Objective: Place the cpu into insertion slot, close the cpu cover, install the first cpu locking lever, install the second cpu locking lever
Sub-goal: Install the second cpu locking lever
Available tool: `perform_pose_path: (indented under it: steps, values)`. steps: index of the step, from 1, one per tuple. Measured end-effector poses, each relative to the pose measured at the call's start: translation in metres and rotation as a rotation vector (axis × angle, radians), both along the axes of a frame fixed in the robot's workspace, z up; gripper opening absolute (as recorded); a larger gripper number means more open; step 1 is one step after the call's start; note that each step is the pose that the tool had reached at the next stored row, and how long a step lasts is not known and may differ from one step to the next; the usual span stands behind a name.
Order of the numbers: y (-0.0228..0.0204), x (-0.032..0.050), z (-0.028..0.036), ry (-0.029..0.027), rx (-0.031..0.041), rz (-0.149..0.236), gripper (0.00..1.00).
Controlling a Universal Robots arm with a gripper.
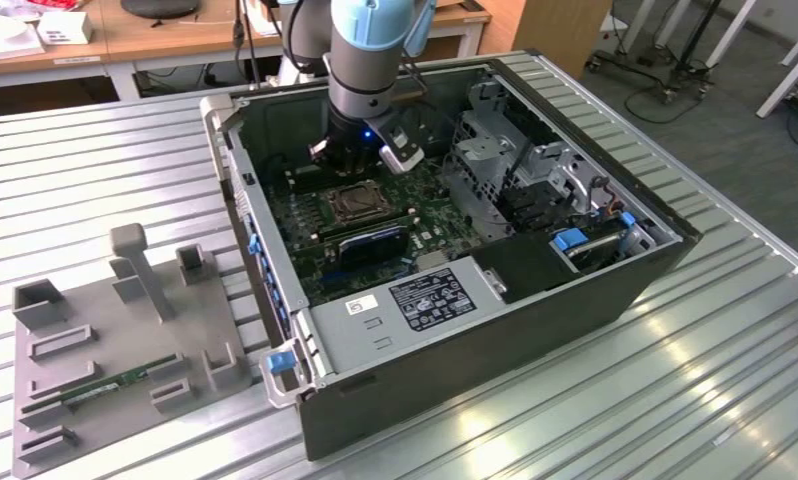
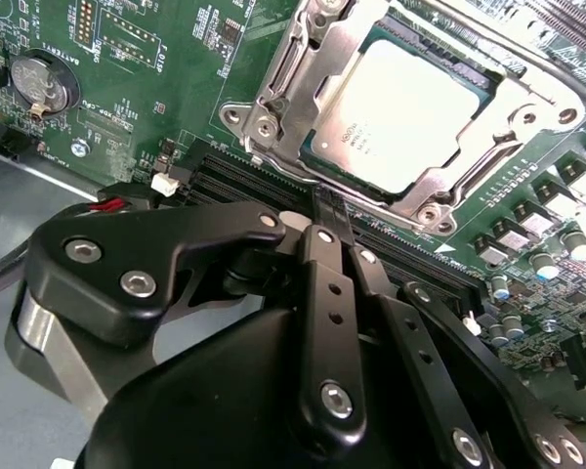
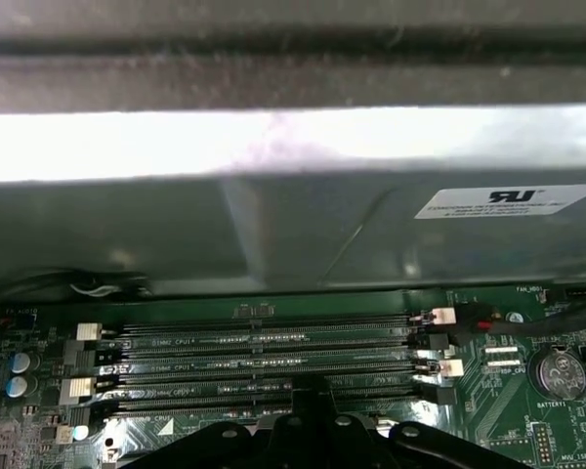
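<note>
Slatted metal table [image 1: 719,330] holds the computer case [image 1: 506,330]; chip [image 2: 400,112] sits under its cover [image 2: 273,88], so levers look pending. Gripper [image 2: 324,207] looks pinched shut, empty.

- The arm [image 1: 367,60] comes down steeply from the top of the exterior view, its light blue joint cover uppermost and a grey and black section below it.
- The wrist [image 1: 359,140] sits low at the arm's end, with a small blue light lit on it and a white and grey block mounted on the side toward the exterior view's right.
- The gripper [image 2: 324,210] is black, with linkage bars held by silver screws, and points downward.
- In the second wrist view its two slim fingers [image 2: 317,259] lie pressed together, with no gap between the tips.
</note>
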State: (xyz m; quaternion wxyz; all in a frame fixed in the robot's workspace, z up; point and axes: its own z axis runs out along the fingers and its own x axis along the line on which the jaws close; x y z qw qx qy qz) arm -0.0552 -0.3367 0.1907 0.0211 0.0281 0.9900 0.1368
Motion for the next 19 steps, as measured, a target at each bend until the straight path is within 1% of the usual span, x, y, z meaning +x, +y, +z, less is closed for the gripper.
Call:
perform_pose_path:
  steps: [2, 6, 15, 19]
  values:
    - [-0.0001, -0.0002, 0.0015, 0.0009, -0.0008, 0.000, 0.11]
    - [-0.0001, -0.0001, 0.0043, 0.0005, -0.0009, 0.000, 0.11]
    - [-0.0010, -0.0001, 0.0046, 0.0006, -0.0003, 0.000, 0.11]
    - [-0.0026, 0.0001, 0.0045, 0.0005, -0.0002, 0.000, 0.11]
